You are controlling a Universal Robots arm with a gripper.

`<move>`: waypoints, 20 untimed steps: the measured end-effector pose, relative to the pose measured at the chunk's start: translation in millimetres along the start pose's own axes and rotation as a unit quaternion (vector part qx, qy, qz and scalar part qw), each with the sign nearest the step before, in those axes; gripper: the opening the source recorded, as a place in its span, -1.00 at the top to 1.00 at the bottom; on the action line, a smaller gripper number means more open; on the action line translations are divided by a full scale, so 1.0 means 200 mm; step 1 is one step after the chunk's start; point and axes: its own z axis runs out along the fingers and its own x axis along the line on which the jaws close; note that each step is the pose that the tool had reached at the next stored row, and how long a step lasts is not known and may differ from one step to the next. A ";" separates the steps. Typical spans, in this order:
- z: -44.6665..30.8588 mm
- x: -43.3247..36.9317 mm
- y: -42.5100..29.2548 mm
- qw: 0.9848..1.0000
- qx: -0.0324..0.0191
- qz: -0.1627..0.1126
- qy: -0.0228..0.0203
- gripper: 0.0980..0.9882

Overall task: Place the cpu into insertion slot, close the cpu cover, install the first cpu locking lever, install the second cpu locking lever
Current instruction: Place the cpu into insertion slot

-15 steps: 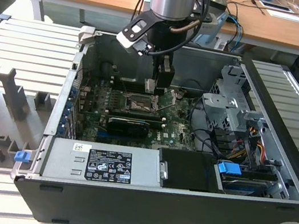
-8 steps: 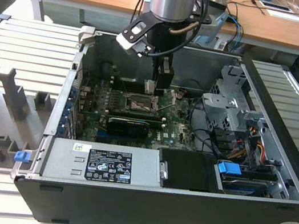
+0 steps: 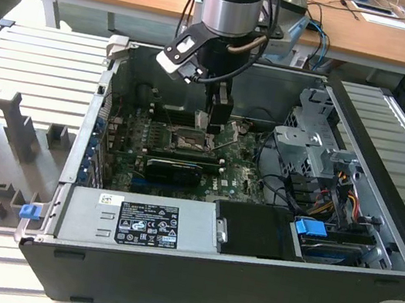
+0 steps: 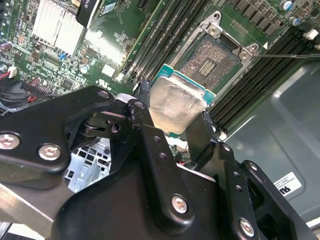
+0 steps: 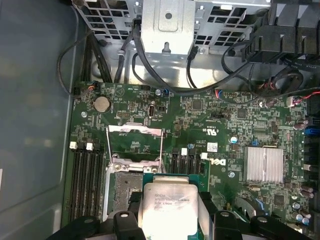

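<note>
The tool (image 3: 216, 125) was closed on the cpu (image 4: 176, 102), one black finger (image 4: 200, 132) against each of two opposite edges, with the silvery face turned up toward the wrist cameras. The chip hung above the green motherboard (image 5: 220, 115), near the insertion slot (image 4: 210, 62) but not in it; the dark socket lay open and bare beside it. In the first wrist view the cpu cover (image 5: 135, 129) stood swung back on its hinge, clear of the socket.

By my judgement the chip was light and rigid, so a modest squeeze would carry it. The smooth metal lid offered little friction, though (a tilt in the grip looked the likelier trouble). Its underside and the socket contacts were probably delicate. That makes the bare edges of the green carrier the sensible hold, which is where the fingers sat.

In the exterior view the arm came straight down into the open computer case (image 3: 163, 286), which lay on its side on the ribbed worktop (image 3: 37, 67). The wrist pointed downward with the tool low over the board, well inside the case walls.
</note>
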 end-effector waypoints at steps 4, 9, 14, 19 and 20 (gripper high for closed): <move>0.016 0.000 -0.002 1.000 0.000 0.000 0.000 0.03; 0.045 -0.001 -0.005 1.000 0.000 0.000 0.000 0.03; 0.065 -0.001 -0.007 1.000 0.000 0.001 0.000 0.03; 0.087 0.000 -0.009 1.000 0.000 0.001 0.000 0.03; 0.092 0.000 -0.009 1.000 0.000 0.001 0.000 0.03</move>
